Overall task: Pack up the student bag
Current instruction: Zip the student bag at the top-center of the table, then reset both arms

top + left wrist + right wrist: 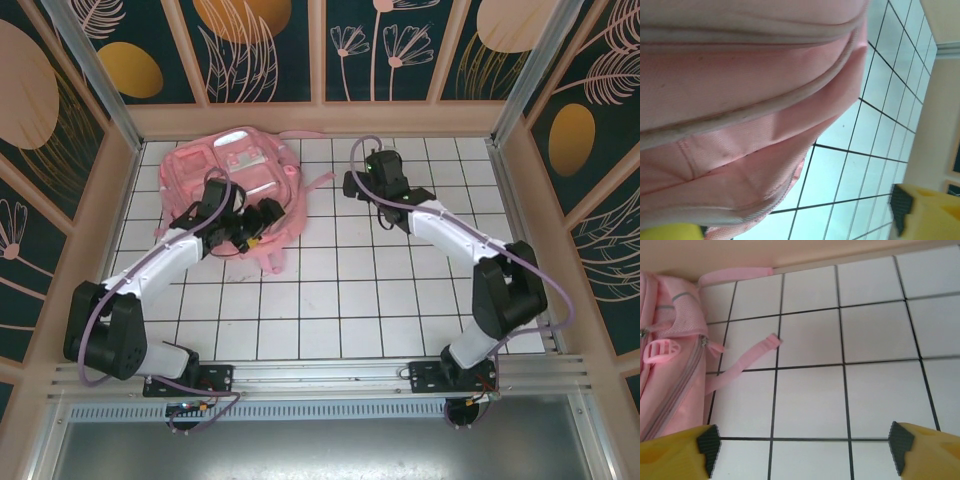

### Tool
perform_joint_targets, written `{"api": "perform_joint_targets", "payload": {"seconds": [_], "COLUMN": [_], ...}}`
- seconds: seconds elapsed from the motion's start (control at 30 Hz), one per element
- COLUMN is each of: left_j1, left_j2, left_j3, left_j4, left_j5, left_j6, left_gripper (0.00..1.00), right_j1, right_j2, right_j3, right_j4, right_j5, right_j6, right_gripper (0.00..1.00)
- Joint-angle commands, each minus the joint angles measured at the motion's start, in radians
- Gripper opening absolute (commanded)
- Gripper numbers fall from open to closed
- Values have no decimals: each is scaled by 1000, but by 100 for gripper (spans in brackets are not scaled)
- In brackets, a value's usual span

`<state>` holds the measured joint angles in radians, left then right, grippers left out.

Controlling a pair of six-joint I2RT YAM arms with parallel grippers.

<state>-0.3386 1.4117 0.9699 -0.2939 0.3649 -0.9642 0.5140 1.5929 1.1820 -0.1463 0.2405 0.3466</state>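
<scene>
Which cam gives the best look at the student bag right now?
Top external: the whole student bag shows at the table's far left, partly under the left arm. Left wrist gives close-up pink fabric and piping; right wrist catches its zippered edge and straps.

We log white tabletop (pixel 875 390), dark grid lines, between and beyond the right fingers (pixel 927 452). Beige wall (pixel 740 252) farther beyond them. Floral panels (pixel 375 50) above it.
</scene>
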Motion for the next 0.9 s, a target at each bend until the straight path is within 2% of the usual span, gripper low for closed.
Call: {"api": "perform_joint_targets", "payload": {"seconds": [0.0,0.13,0.23,0.4,0.6,0.67,0.73,0.87], "left_j1": [8,14,32,50,110,163,210,248], "left_j2": [-5,28,41,64,61,40,-8,-108], "left_j3": [175,334,386,434,387,329,214,-116], "left_j4": [-108,-247,-261,-282,-269,-208,-68,371], "left_j5": [-203,-417,-449,-402,-617,-676,-763,-1036], "left_j6": [183,314,363,394,411,427,440,565], "left_gripper": [99,99,99,98,99,99,99,98], "right_j1": [-9,-38,-76,-141,-149,-154,-167,-236], "right_j2": [-107,-204,-261,-340,-422,-433,-439,-425], "right_j3": [-61,-138,-187,-261,-394,-435,-481,-559], "right_j4": [14,38,47,75,237,280,323,391], "right_j5": [66,51,32,-3,85,121,150,188], "right_j6": [26,26,41,38,-93,-153,-206,-239], "right_gripper": [99,99,99,99,99,99,99,99]}}
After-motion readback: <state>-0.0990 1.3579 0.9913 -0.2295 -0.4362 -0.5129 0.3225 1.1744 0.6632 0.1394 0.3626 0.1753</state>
